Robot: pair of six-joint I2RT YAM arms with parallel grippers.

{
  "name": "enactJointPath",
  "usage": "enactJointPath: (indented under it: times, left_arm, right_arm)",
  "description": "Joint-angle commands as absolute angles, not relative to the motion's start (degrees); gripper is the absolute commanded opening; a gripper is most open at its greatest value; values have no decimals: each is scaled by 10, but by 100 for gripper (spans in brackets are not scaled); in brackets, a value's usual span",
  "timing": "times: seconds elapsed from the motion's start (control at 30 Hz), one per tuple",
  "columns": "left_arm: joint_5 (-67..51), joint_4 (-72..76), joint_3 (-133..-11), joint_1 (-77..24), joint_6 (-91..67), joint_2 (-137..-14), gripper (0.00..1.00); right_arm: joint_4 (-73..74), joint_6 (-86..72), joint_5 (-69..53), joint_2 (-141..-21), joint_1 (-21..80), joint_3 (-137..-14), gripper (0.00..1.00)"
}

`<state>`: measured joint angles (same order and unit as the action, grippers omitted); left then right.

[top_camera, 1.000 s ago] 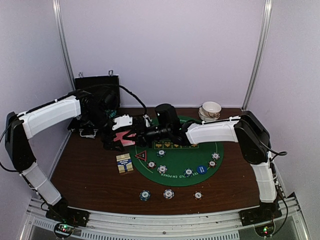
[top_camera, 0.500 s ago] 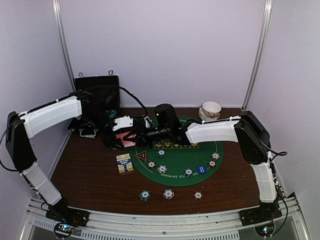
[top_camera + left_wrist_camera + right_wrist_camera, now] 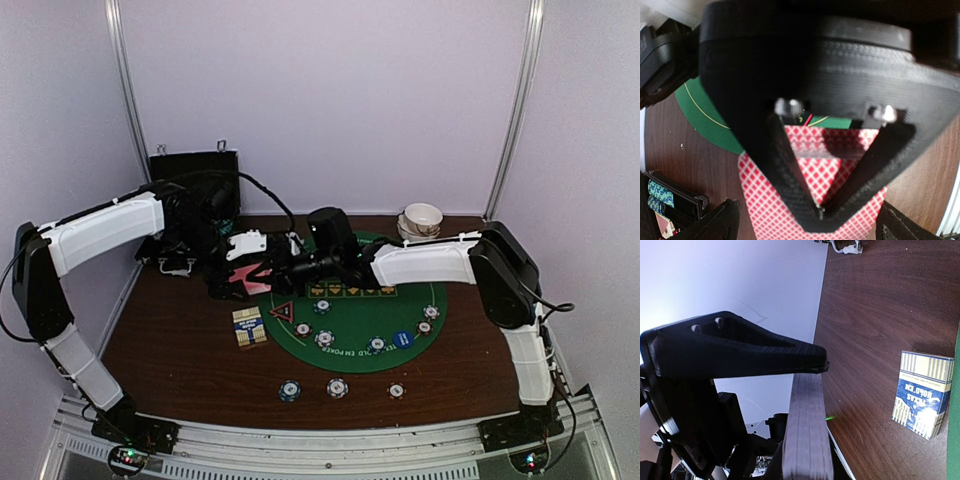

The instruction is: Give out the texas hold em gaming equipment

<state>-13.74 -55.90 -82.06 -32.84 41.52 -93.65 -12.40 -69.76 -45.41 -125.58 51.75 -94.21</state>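
- Top view: left gripper (image 3: 236,274) and right gripper (image 3: 270,268) meet above the desk (image 3: 170,340), pink-backed cards (image 3: 248,282) between their tips.
- Left wrist: left gripper wide open, the cards' back right behind the right gripper's tip.
- Right wrist: right gripper's upper finger (image 3: 790,357) touches the edge-on cards; its opening cannot be told.

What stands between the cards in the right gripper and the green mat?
Nothing visible does. The pink-backed cards in the right gripper hang by the left edge of the green mat. The triangle marker lies farther in on the felt.
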Motion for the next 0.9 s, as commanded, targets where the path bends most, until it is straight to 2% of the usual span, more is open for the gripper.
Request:
enactJointPath:
  times: [0.0, 0.17, 0.33, 0.5, 0.87]
  left_arm:
    - [-134, -542, -828, -330, 408, -947, 98]
    - [-130, -543, -827, -330, 410, -954, 97]
    - [-134, -554, -826, -330, 413, -958, 93]
    - [-138, -571, -816, -330, 417, -961, 97]
    - [-131, -570, -804, -330, 425, -961, 98]
  right_arm:
    - [-175, -710, -464, -1244, 524, -952, 0]
    - [-187, -716, -468, -1243, 525, -950, 0]
    - [-203, -726, -472, -1247, 525, -946, 0]
    - [-210, -727, -474, -1249, 525, -947, 0]
    - [-232, -734, -475, -1248, 526, -945, 0]
